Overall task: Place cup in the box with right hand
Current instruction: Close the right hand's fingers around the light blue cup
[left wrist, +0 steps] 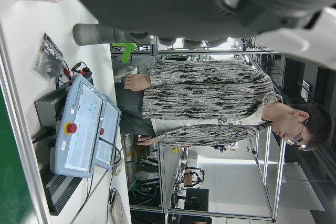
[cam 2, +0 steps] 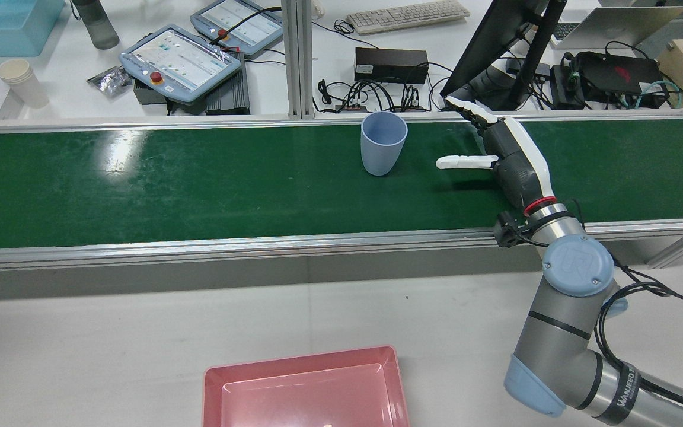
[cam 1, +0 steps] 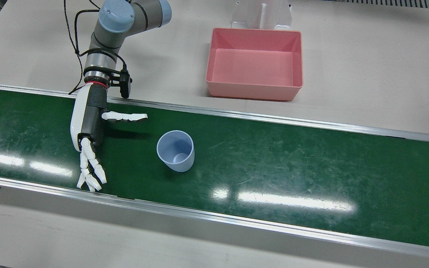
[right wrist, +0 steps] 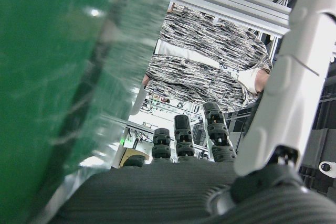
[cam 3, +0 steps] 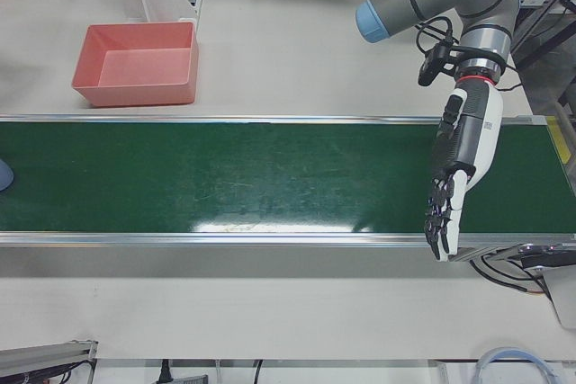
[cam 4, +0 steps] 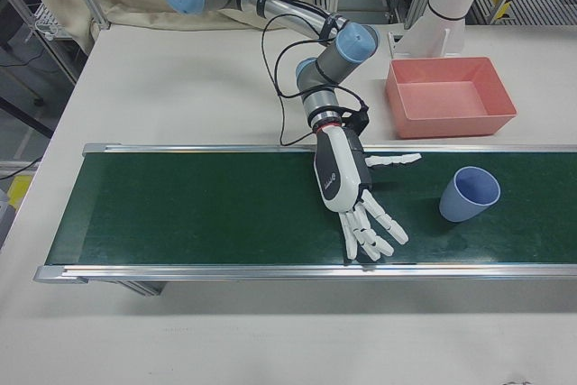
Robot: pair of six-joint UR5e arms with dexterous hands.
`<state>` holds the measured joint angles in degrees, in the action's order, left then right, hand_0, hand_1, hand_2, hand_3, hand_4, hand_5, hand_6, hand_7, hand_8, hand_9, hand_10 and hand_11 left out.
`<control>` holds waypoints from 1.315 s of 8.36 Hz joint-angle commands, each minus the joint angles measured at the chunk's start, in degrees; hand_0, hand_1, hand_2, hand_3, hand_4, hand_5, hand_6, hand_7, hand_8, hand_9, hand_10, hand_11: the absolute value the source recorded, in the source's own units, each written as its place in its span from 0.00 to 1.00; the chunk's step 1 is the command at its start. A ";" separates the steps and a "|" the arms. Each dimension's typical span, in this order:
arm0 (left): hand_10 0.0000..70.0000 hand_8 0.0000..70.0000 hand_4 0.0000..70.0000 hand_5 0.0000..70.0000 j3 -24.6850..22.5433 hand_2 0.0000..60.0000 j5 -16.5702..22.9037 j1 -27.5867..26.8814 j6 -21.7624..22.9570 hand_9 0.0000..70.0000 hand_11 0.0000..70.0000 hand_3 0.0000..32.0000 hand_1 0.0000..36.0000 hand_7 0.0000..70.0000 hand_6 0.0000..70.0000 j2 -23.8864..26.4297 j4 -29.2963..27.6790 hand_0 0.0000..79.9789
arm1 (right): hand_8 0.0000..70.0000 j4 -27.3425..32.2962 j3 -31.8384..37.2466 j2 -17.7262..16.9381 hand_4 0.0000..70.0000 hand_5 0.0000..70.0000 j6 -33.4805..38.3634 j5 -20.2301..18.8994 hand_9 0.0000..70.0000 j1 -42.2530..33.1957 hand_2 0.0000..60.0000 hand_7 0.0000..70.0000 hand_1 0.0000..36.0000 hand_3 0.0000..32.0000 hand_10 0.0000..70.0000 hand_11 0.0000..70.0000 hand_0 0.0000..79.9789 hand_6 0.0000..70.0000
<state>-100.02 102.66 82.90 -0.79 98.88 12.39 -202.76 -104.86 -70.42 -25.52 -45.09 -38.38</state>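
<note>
A light blue cup (cam 1: 175, 150) stands upright on the green conveyor belt (cam 1: 274, 163); it also shows in the rear view (cam 2: 383, 142) and the right-front view (cam 4: 469, 194). My right hand (cam 1: 88, 141) is open and empty, low over the belt, its palm facing the cup and a clear gap between them. Its thumb (cam 1: 125, 117) points toward the cup. The right hand also shows in the rear view (cam 2: 507, 154) and the right-front view (cam 4: 347, 191). The pink box (cam 1: 254, 63) is empty on the table behind the belt. My left hand (cam 3: 454, 177) is open and empty over the belt's far end.
Aluminium rails (cam 1: 237, 115) edge the belt on both sides. A white pedestal (cam 1: 261, 15) stands just behind the pink box. Teach pendants (cam 2: 181, 59), a monitor stand (cam 2: 495, 53) and cables sit on the desk beyond the belt.
</note>
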 commanded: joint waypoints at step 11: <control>0.00 0.00 0.00 0.00 0.09 0.00 0.00 -0.02 0.00 0.00 0.00 0.00 0.00 0.00 0.00 0.00 0.00 0.00 | 1.00 -3.68 -1.21 0.46 1.00 0.20 -2.61 3.69 1.00 -0.38 1.00 1.00 0.76 0.00 0.92 1.00 0.46 0.67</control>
<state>-99.93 102.66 82.88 -0.79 98.88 12.39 -204.34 -104.82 -69.61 -27.92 -41.62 -38.32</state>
